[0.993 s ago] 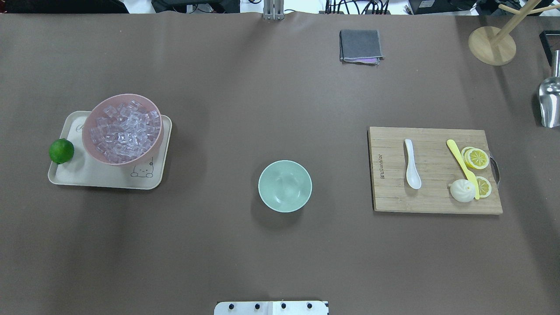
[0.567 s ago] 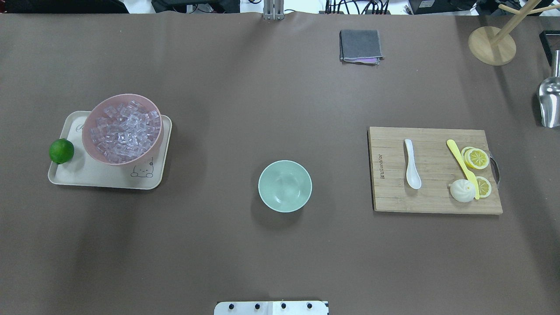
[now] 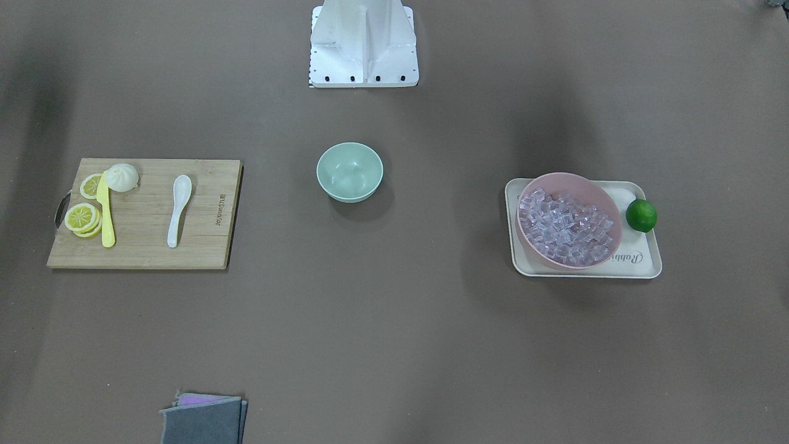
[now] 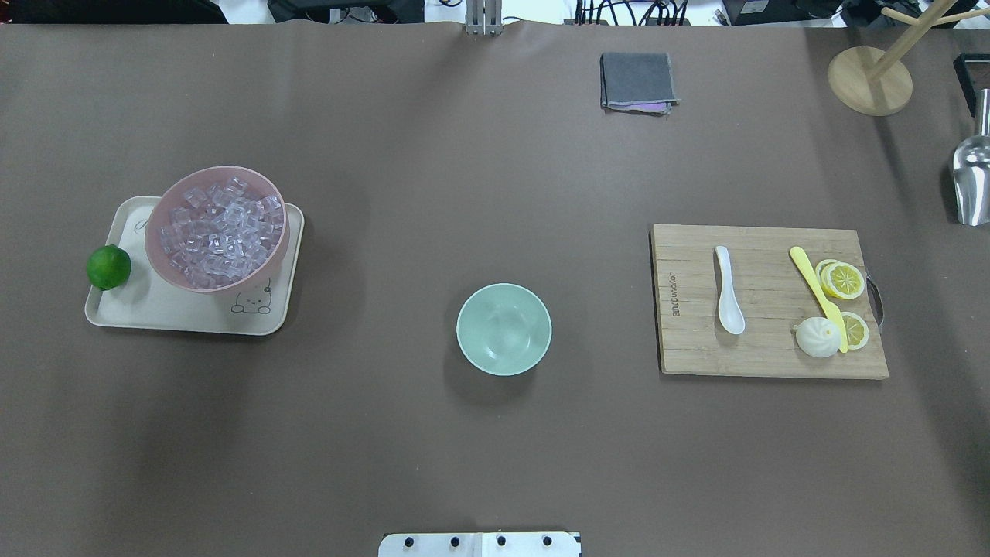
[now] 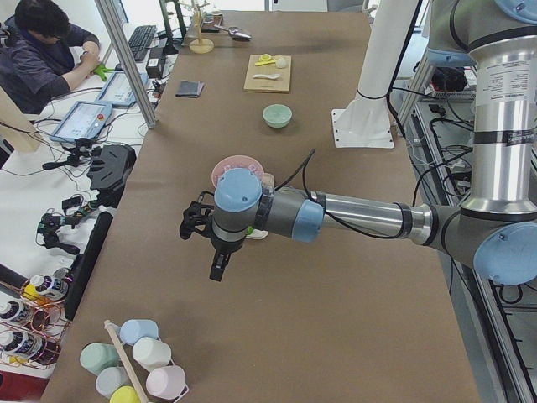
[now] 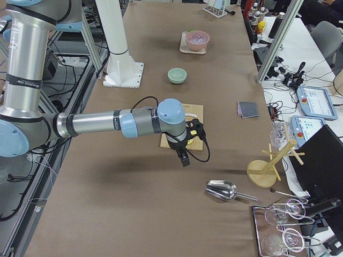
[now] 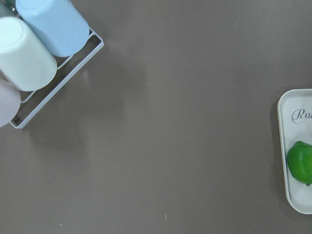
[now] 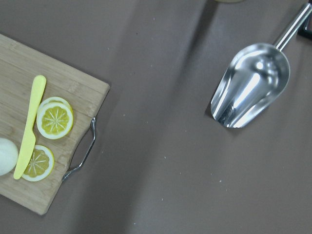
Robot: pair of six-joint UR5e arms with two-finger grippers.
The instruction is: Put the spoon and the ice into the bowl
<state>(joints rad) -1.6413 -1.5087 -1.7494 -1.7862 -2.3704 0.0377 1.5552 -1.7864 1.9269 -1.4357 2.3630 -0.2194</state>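
The white spoon [image 4: 728, 294] lies on a wooden cutting board [image 4: 773, 356] at the right, but at the left in the front view [image 3: 179, 206]. The mint-green bowl [image 4: 503, 329] stands empty at the table's middle [image 3: 349, 171]. Clear ice cubes [image 4: 220, 232] fill a pink bowl [image 4: 219, 169] on a cream tray [image 4: 155, 309] at the left. My left gripper [image 5: 216, 269] hangs over bare table beyond the tray. My right gripper [image 6: 183, 159] hangs past the board's outer edge. Both show only in the side views, so I cannot tell whether they are open or shut.
A lime [image 4: 108, 267] sits on the tray. A yellow knife [image 4: 816, 290], lemon slices and a bun share the board. A metal scoop [image 8: 251, 85] and a wooden stand [image 4: 869, 80] are at the far right, a grey cloth [image 4: 637, 80] at the back, a cup rack [image 7: 29, 63] at the far left.
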